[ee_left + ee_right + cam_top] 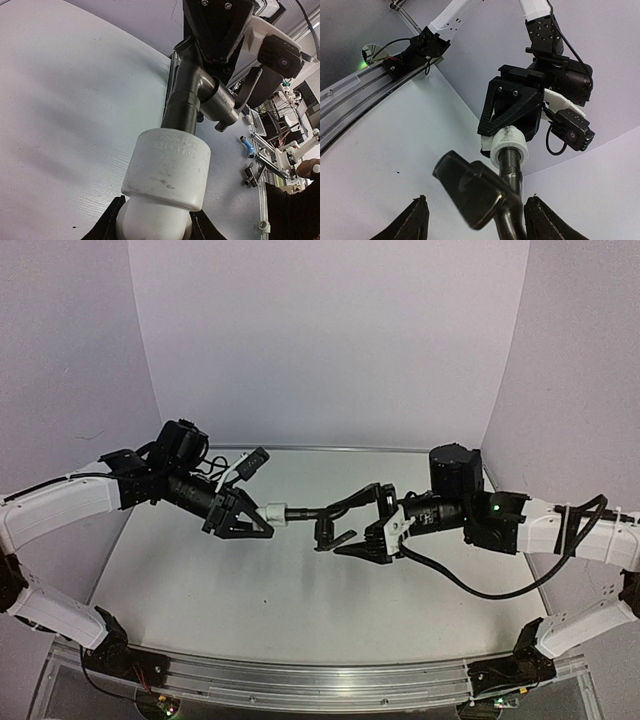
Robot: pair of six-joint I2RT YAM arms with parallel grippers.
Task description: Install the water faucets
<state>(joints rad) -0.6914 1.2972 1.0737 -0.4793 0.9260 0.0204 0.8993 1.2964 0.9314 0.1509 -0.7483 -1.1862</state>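
Left gripper [156,225] is clamped on the white fitting [167,170]. Right gripper [477,200] straddles the tap [510,172]; it does not pinch it. The tap looks light, rigid and slick: grasp its thick body beyond the fitting.

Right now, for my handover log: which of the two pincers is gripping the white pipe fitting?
The left pincer: its fingers clamp the white fitting from both sides. The right pincer brackets the dark grey tap instead.

left pincer [266,523] clamped tight, right pincer [340,531] spread wide, both aloft
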